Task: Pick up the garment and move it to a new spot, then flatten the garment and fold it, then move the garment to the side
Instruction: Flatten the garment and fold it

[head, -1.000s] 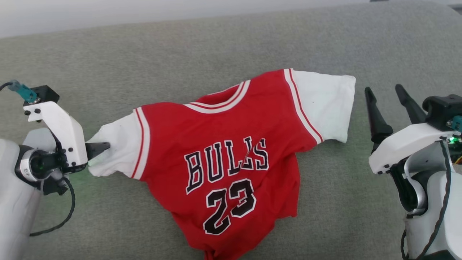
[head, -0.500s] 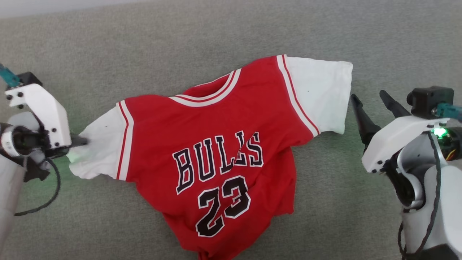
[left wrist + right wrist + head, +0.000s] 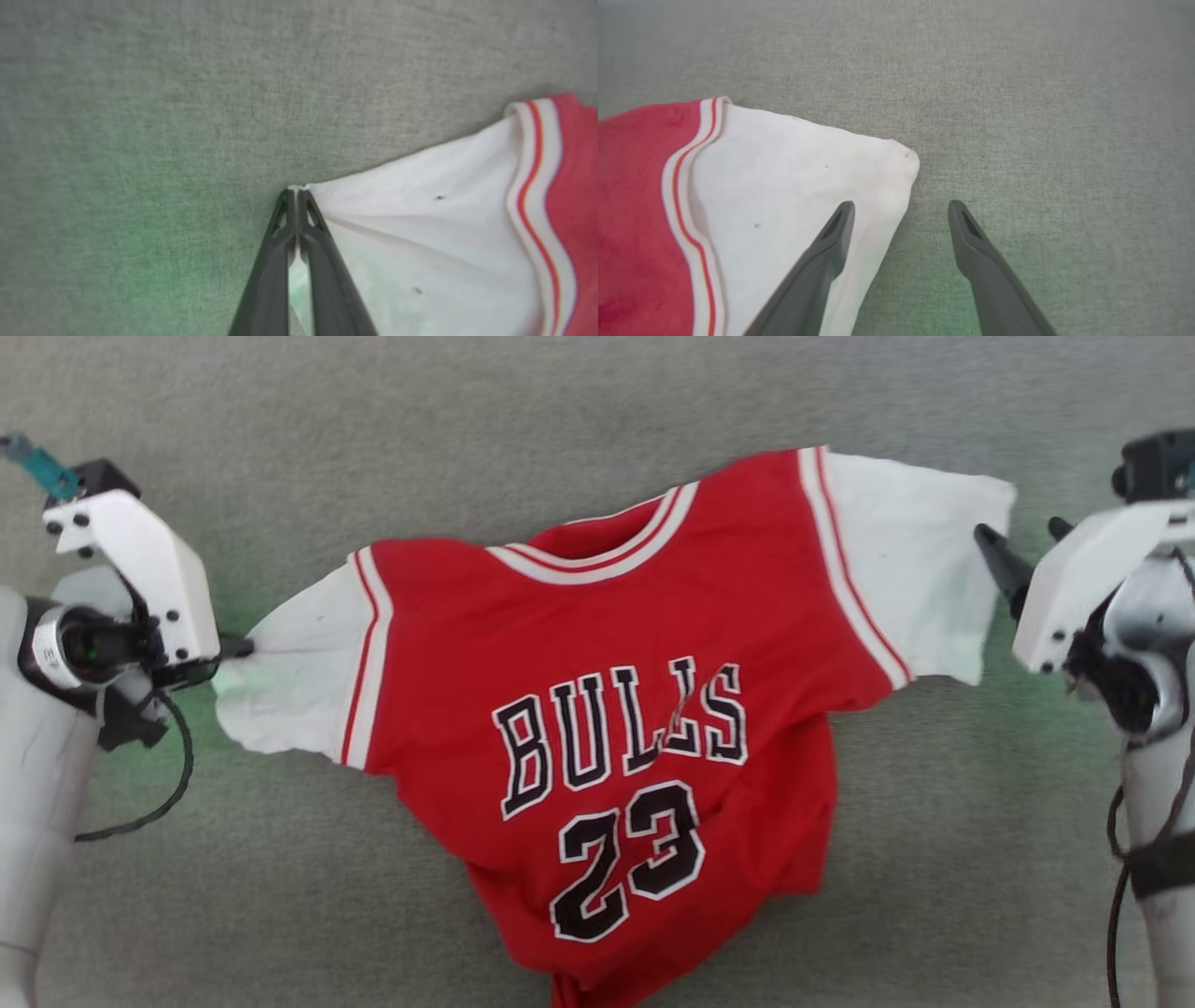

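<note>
Between the tips of the left gripper (image 3: 295,193), the corner of a white sleeve (image 3: 420,233) is pinched hard: jaws clenched, cloth gathered into creases that fan away from the fingertips. Ahead of those tips there's nothing but grey fabric surface (image 3: 140,116).

Over to the right gripper (image 3: 901,204), and it's a different story. The jaws are spread wide and holding nothing. One finger hangs over the other sleeve (image 3: 794,177), its partner is over bare grey, and the sleeve's outer edge runs right through the gap between them. Whether that finger actually touches the cloth, I can't tell.

Stretched between the two grippers lies the garment (image 3: 616,709), chest side up, lettering and number showing, and both sleeves out to the sides. Its lower body (image 3: 738,859) is skewed and rumpled, well clear of either set of jaws.

This looks like the flattening step, with one sleeve secured and the other waiting. The next move, as I read it, calls for the right jaws to settle onto that sleeve edge and close on it. Both arms would then draw apart to pull the shoulders taut. Close too shallow and the thin cotton could slip free, so a bite further in from the edge looks safer.
</note>
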Available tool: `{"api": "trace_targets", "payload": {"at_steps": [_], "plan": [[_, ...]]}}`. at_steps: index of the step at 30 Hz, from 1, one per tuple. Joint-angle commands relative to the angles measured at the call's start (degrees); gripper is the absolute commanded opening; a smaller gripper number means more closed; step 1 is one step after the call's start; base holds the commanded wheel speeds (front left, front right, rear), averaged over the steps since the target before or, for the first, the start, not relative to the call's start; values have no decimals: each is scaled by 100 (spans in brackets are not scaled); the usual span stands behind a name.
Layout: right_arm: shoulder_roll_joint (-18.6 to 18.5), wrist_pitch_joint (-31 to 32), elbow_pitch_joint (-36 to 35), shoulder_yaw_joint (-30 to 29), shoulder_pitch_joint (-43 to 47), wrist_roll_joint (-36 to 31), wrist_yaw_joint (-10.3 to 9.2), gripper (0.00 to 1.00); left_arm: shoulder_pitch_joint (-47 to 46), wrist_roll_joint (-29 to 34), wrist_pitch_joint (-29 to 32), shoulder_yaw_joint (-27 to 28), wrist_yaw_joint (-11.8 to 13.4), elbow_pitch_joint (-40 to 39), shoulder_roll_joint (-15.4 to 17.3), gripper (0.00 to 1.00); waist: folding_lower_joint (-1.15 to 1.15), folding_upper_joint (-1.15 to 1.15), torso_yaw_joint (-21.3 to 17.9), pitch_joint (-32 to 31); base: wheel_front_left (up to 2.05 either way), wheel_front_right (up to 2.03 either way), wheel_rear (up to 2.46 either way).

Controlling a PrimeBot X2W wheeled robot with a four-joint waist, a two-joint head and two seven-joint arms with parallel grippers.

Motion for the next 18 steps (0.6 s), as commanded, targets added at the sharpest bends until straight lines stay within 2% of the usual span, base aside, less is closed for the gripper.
{"api": "trace_targets", "payload": {"at_steps": [1, 7, 8, 9, 14, 18], "plan": [[-5, 168, 277, 27, -231, 72, -1, 100, 73, -18, -178, -123, -23, 124, -343, 0, 0, -1, 130, 127, 0, 0, 0], [69, 1244, 1431, 332, -693, 474, 2, 98, -150, -14, -296, -130, -73, 226, -469, 0, 0, -1, 279, 259, 0, 0, 0], [59, 1456, 1570, 455, -731, 520, 6, 38, -176, -16, -314, -131, -82, 250, -485, 0, 0, -1, 292, 266, 0, 0, 0], [18, 1617, 1677, 575, -760, 565, 6, 0, -201, -14, -324, -137, -100, 270, -497, 0, 0, -1, 308, 275, 0, 0, 0], [-173, 1702, 1787, 642, -1031, 730, -1, 0, -323, 2, -389, -119, -117, 351, -456, 0, 0, -1, 341, 256, 0, 0, 0], [-248, 1608, 1540, 752, -1242, 941, 1, 0, -434, 54, -439, -123, -183, 347, -416, 0, 0, -1, 356, 100, 0, 0, 0]]}}
